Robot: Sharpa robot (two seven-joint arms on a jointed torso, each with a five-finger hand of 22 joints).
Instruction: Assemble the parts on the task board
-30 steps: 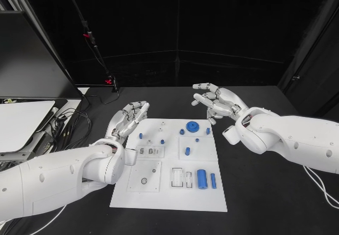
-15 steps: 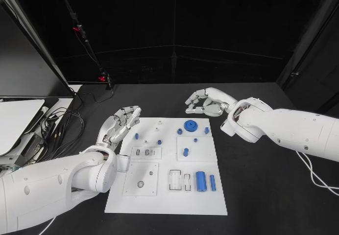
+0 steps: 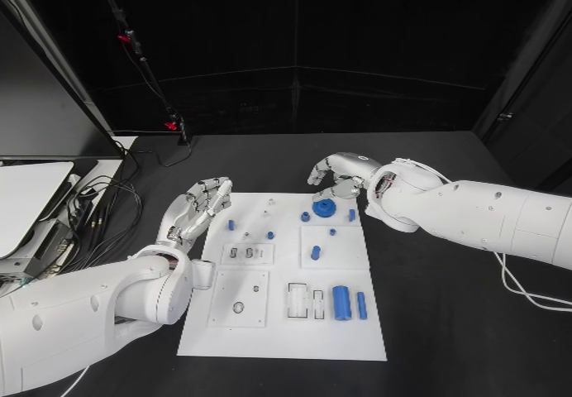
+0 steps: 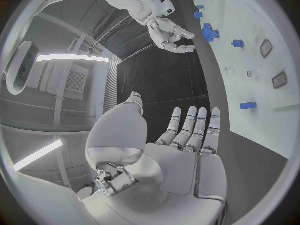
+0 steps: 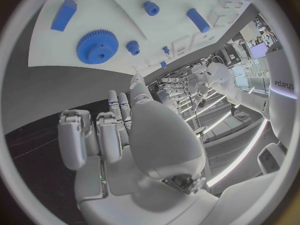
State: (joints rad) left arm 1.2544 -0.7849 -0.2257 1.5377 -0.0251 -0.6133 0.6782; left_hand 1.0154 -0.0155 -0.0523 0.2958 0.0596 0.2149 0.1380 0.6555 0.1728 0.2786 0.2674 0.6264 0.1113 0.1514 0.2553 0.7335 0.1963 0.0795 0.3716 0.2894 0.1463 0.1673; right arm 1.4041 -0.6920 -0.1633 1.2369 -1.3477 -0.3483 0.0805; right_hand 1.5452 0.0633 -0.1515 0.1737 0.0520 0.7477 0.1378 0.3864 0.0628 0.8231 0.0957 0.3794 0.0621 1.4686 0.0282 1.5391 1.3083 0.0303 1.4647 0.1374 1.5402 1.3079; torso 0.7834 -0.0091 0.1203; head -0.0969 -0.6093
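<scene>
Both hands empty at the task board (image 3: 286,331).
Left hand (image 3: 199,208) flat, fingers extended (beside the board); right hand (image 3: 337,174) fingers curled, above the blue gear (image 3: 323,208).

The black table (image 3: 441,331) carries the white task board (image 3: 274,331); cables (image 3: 102,219) trail at its left.

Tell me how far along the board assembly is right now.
Early. Neither hand holds a part. The right hand hovers, fingers curled, by the blue gear at the task board far edge; the left hand, fingers straight, sits beside its left edge. The large blue cylinder lies loose, uninstalled.
</scene>
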